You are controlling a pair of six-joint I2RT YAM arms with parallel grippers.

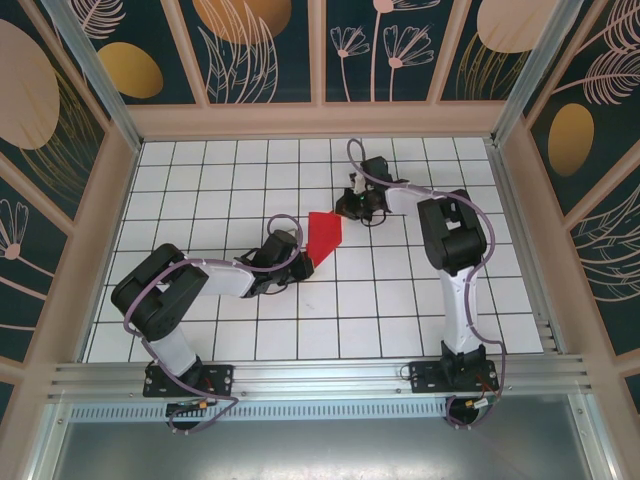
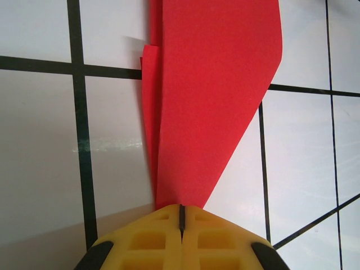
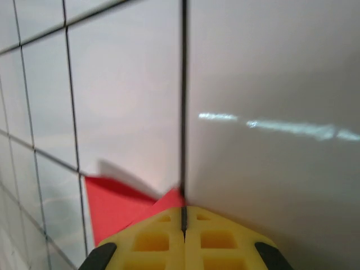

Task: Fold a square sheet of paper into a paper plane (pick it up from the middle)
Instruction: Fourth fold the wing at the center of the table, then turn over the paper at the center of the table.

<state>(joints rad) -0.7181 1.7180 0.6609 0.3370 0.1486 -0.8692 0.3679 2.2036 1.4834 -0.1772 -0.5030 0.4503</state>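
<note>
The red paper (image 1: 323, 236) is a folded wedge mid-table (image 1: 400, 300). The left gripper (image 2: 181, 209), fingers pressed together, pinches its narrow near-left tip. The right gripper (image 3: 183, 209), also closed tight, touches the far-right corner. Can't tell if it's actually gripping it.

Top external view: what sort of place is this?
Probably an enclosed robot work cell: white black-gridded table, dark floral-print wall panels, left arm and right arm bolted to a metal rail.
</note>
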